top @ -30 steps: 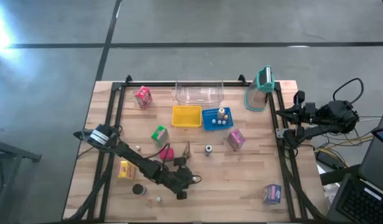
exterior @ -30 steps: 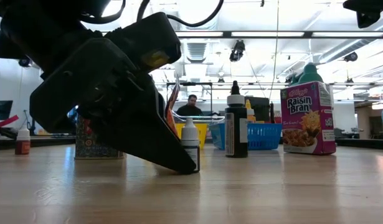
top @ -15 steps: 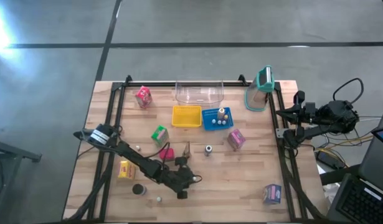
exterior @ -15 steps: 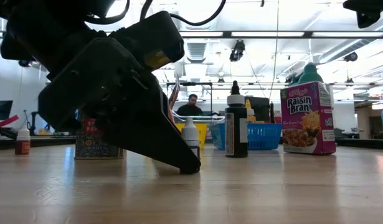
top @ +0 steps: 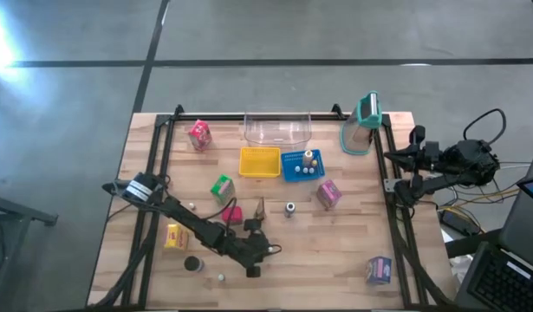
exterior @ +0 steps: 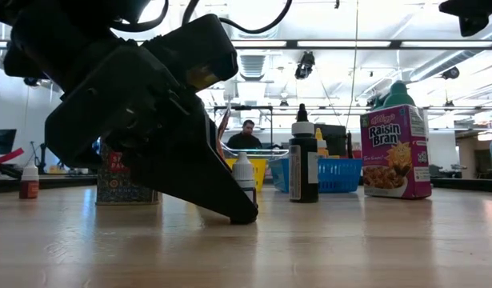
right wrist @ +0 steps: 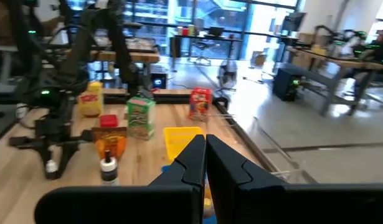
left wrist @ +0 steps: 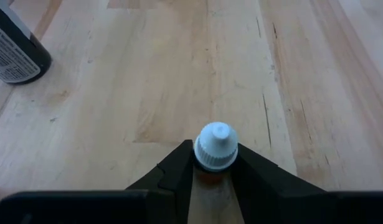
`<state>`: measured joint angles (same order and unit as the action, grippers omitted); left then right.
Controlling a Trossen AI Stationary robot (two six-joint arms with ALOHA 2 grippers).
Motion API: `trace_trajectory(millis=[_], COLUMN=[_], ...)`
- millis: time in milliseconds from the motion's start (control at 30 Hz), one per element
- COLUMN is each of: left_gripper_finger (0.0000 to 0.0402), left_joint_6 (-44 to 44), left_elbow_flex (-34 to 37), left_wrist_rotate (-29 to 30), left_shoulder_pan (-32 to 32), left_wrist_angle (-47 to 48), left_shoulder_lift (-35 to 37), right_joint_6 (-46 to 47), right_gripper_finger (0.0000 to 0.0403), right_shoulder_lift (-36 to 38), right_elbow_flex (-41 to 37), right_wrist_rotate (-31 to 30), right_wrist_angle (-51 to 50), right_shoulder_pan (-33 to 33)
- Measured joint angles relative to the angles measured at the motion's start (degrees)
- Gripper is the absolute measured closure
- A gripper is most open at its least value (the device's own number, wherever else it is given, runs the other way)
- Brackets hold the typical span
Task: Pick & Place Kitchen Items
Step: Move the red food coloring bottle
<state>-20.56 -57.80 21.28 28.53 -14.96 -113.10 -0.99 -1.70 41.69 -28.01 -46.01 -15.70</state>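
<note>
My left gripper (left wrist: 215, 167) pinches a white-capped dropper bottle (left wrist: 216, 145) between its fingertips near the worktop's (top: 335, 251) front edge — right gripper (right wrist: 205, 163), fingers together and empty, waits off the right edge.

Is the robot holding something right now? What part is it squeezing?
Yes. The left gripper pinches a small bottle with a white cap, gripping just under the cap. The right gripper is shut and holds nothing.

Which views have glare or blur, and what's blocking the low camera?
High view: bright glare on the floor at the top left corner. Low view: the left gripper looms dark and close, hiding much of the table. Right wrist view: the background is soft.
</note>
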Motion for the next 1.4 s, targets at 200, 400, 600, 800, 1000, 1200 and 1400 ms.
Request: trace_trajectory(millis=[200, 400, 600, 800, 1000, 1200, 1400], left_gripper_finger=[0.0296, 0.0296, 0.0296, 0.0296, 0.0296, 0.0296, 0.0296], left_joint_6=[-0.30, -0.35, -0.41, 1.41, 3.54, 5.34, 6.28], left_elbow_flex=[-0.02, -0.03, -0.04, -0.04, -0.04, -0.04, -0.04], left_wrist_rotate=[-0.96, -2.62, -2.82, -2.91, -2.96, -2.80, -2.65], left_shoulder_pan=[0.00, -0.09, -0.09, -0.19, -0.35, -0.44, -0.89], left_wrist_angle=[-0.27, -1.12, -1.32, -1.49, -1.36, -1.18, -0.99], left_shoulder_lift=[0.02, 0.04, 0.32, 2.07, 5.26, 7.43, 8.55], right_joint_6=[1.49, 11.12, 6.78, 9.26, 14.29, 20.25, 22.91], right_gripper_finger=[0.0394, 0.0394, 0.0394, 0.0394, 0.0394, 0.0394, 0.0394], right_shoulder_lift=[-0.50, -3.49, -7.04, -16.15, -27.47, -36.38, -43.12], right_elbow_flex=[-0.28, -0.63, -0.47, -0.72, -0.41, 1.24, 5.81], right_wrist_rotate=[-0.49, -0.48, 4.16, 23.88, 26.43, 27.19, 27.17], right_wrist_angle=[8.68, 33.72, 44.93, 41.47, 41.81, 38.18, 26.07], right_shoulder_pan=[0.00, -0.02, 0.02, -0.02, 0.02, -0.02, -0.42])
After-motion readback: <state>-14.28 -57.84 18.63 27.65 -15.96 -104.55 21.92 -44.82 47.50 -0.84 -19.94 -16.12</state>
